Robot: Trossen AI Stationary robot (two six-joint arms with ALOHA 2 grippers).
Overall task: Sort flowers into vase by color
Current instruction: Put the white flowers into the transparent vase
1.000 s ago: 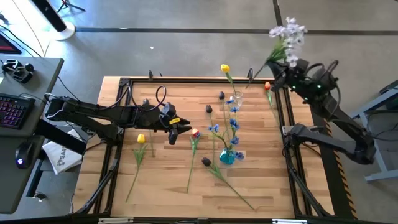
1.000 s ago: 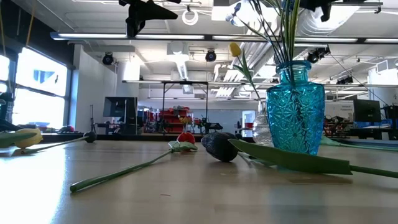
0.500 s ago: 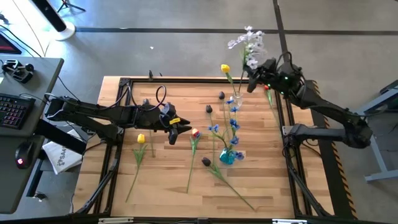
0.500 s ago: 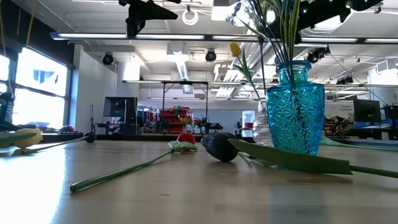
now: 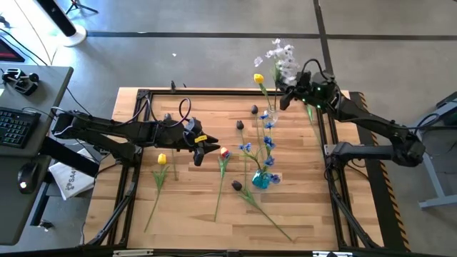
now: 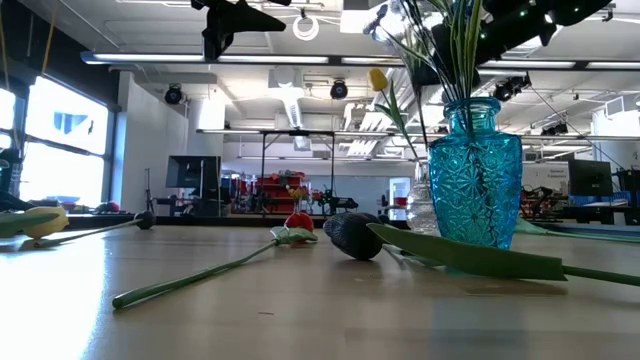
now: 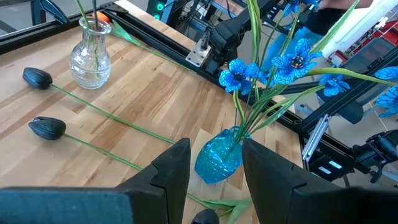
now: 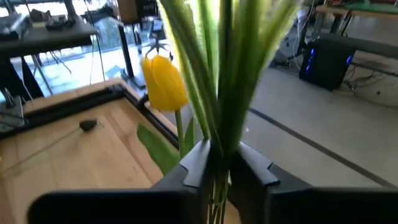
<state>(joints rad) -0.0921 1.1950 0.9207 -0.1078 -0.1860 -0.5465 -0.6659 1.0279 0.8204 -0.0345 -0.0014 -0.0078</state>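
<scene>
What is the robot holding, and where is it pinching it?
The right gripper pinches the white-lilac spray by its green stems. The left gripper holds nothing.

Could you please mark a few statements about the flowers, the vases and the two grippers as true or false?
1. The right gripper holds the white-lilac blossom spray. True.
2. The blue blossom sprays stand in the clear glass vase. False: they stand in the turquoise glass vase.
3. The left gripper grips a yellow tulip. False: it is open and empty.
4. Dark purple tulips lie on the wooden table. True.
5. A yellow tulip stands in the clear glass vase. True.
</scene>
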